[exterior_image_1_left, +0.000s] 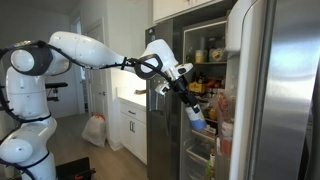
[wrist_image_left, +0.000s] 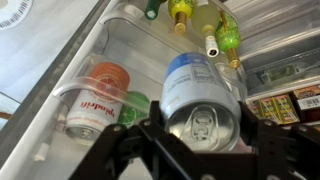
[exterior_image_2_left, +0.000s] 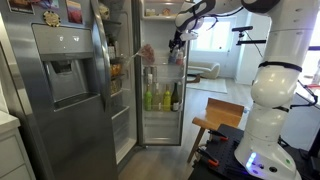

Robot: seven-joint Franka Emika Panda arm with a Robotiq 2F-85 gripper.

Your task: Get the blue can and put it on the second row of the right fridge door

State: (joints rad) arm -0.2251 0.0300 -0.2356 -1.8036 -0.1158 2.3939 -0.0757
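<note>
Item: Robotiq gripper [exterior_image_1_left: 192, 106] at the end of the white Panda arm [exterior_image_1_left: 90, 50], reaching into the opened fridge. Jaws: clenched on the blue can [exterior_image_1_left: 198, 122], one dark finger on either side of its body. In the wrist view the blue can [wrist_image_left: 203, 92] fills the centre, silver pull-tab end toward the camera, with the gripper [wrist_image_left: 200, 150] framing it from below. Position of the can: held in the air and tilted, blue end lowest, just beside the white inner lining of the right fridge door [exterior_image_1_left: 285, 100], about mid-height among the door shelves. Whether it touches a shelf cannot be told. Door contents, wrist view: a clear plastic door shelf [wrist_image_left: 60, 95] holding a red-and-white labelled container [wrist_image_left: 95, 100] and, just beside it, a green-lidded item [wrist_image_left: 135, 105]. Further off stands a row of green and yellow bottles [wrist_image_left: 205, 20]. In an exterior view the same kind of bottles [exterior_image_2_left: 160, 98] stand upright in a door shelf below the gripper [exterior_image_2_left: 178, 42]; the can is too small to make out there. Adjacent: a steel door with a dispenser [exterior_image_2_left: 60, 65], shut. Background: a white bag [exterior_image_1_left: 93, 130] on the floor by white cabinets [exterior_image_1_left: 132, 125].
</note>
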